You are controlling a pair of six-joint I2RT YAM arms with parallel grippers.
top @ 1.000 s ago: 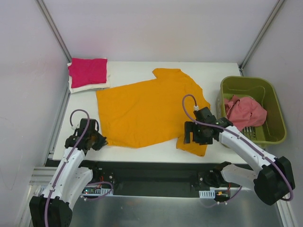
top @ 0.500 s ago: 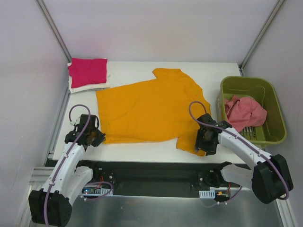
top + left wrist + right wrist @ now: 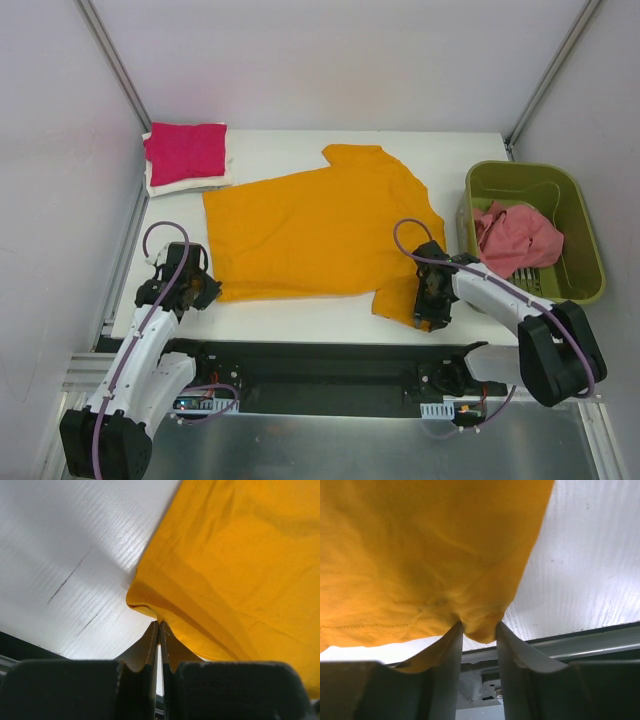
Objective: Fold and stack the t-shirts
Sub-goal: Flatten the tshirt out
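The orange-yellow t-shirt [image 3: 310,225] lies spread flat in the middle of the white table [image 3: 280,148]. My left gripper [image 3: 205,292] is shut on its near-left hem corner [image 3: 145,602], with the fingertips [image 3: 150,640] pressed together. My right gripper [image 3: 425,315] sits at the near-right sleeve corner. A fold of the orange fabric [image 3: 482,627] is bunched between that gripper's two fingertips, which stand a little apart around it. A folded magenta t-shirt [image 3: 186,152] rests on a folded white one [image 3: 160,184] at the far left corner. The salmon-pink t-shirt [image 3: 515,237] lies crumpled in the bin.
The olive-green plastic bin [image 3: 582,215] stands at the table's right edge, close behind my right arm. The table's near edge and a dark metal rail [image 3: 580,642] run just below both grippers. White enclosure walls surround the table.
My right gripper dropped from the sleeve to its near corner and is closing its jaws onto the fabric. The shirt's near-left hem pulled straighter. The left gripper stayed shut on its corner.
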